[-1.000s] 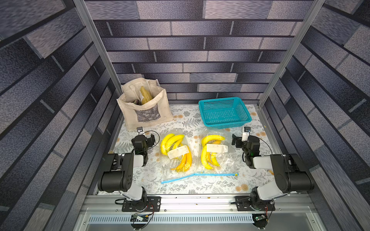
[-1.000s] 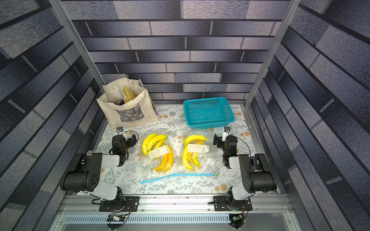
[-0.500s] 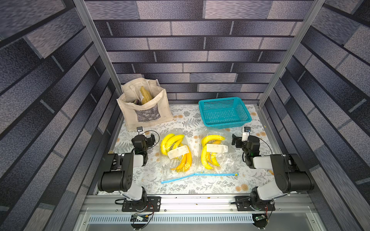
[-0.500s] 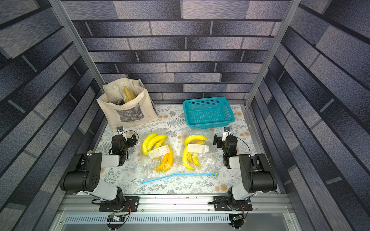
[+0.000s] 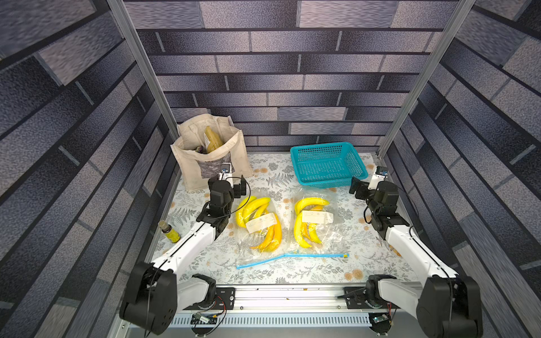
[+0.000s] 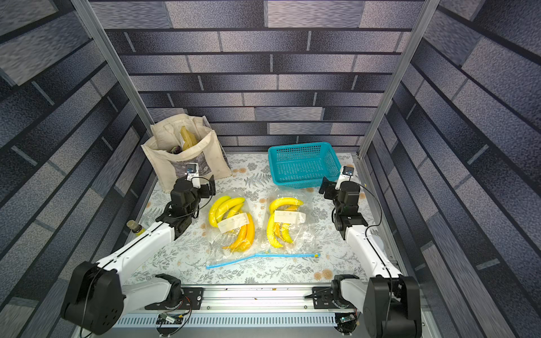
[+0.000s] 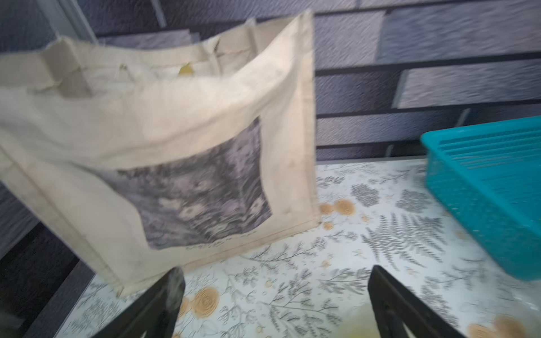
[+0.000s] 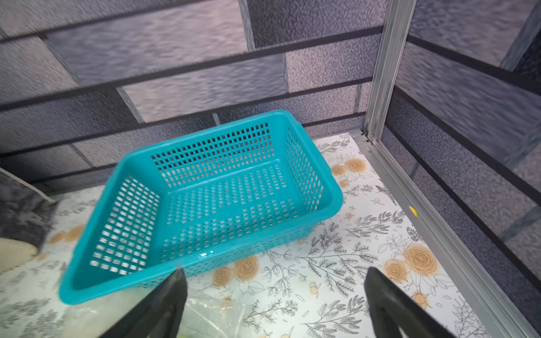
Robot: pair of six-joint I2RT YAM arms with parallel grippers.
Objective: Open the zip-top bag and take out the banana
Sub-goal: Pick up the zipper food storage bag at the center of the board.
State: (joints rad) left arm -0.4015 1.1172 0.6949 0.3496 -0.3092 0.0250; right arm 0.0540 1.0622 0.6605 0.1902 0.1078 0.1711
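So: nothing started, I judge, this is pre-grasp. The table holds a tote bag far left and a basket far right, neither involved. The zip-top bag lies mid-table between my arms with the bananas inside. Its blue zip strip is on the near edge and looks shut. My left gripper and right gripper are both spread wide and empty, near the bag's far corners.

Next I need to come to the near edge, pinch the lips and pull them apart.

The wrist views show the jaws apart, plus the tote and basket. The zip shows only in the top views.
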